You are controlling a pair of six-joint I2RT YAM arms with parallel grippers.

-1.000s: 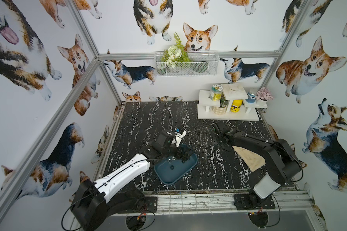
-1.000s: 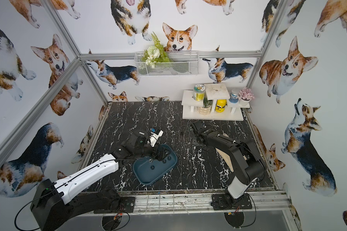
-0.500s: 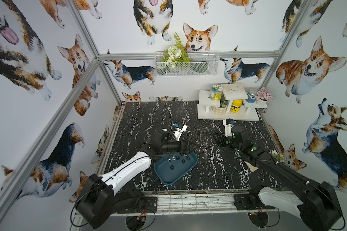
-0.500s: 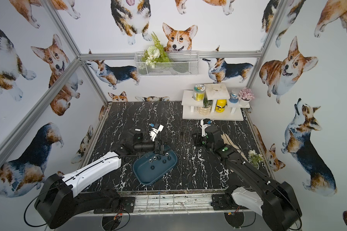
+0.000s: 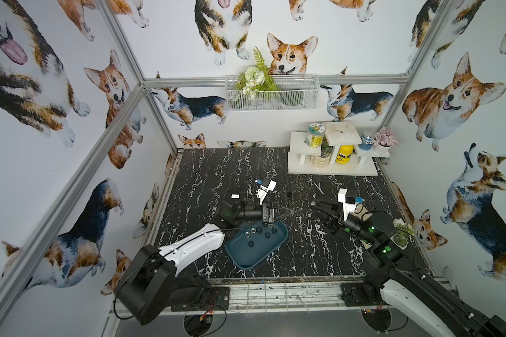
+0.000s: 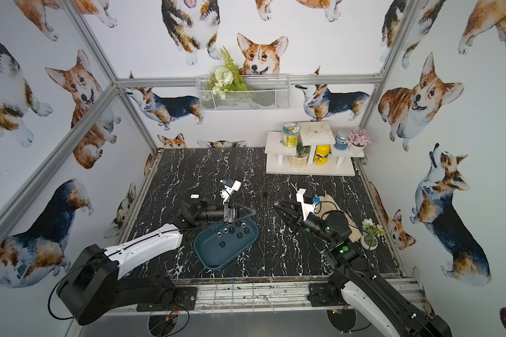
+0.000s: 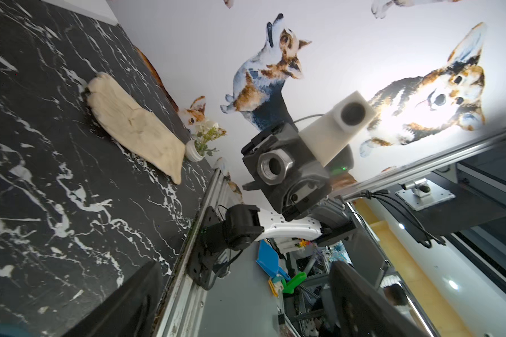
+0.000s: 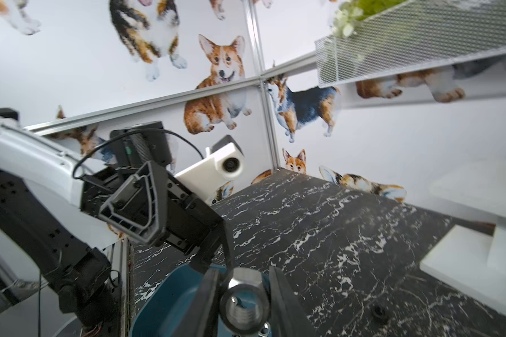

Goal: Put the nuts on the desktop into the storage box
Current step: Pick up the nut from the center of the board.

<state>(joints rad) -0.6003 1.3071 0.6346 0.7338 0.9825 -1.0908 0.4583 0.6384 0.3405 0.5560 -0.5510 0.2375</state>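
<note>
The dark teal storage box (image 5: 247, 256) (image 6: 216, 256) lies on the black veined desktop (image 5: 216, 181) near the front, with several nuts (image 5: 259, 231) (image 6: 230, 231) inside. My left gripper (image 5: 288, 212) (image 6: 251, 210) (image 7: 244, 268) hovers open and empty over the box's far edge. To its right, my right gripper (image 5: 313, 204) (image 6: 276, 203) (image 8: 243, 271) points at the box, shut on a silver nut (image 8: 244, 303) (image 7: 275, 167). One black nut (image 5: 289, 193) (image 6: 265, 193) (image 8: 379, 313) lies loose on the desktop behind both grippers.
A white stepped shelf (image 5: 330, 167) with jars stands at the back right. A pale work glove (image 7: 135, 128) (image 6: 333, 204) and a small potted plant (image 5: 400, 236) sit at the right edge, under my right arm. A white wire basket (image 5: 272, 96) hangs on the back wall.
My left gripper has come up out of the box and moved right. My right arm has unfolded toward the front, carrying the nut a little nearer the box.
</note>
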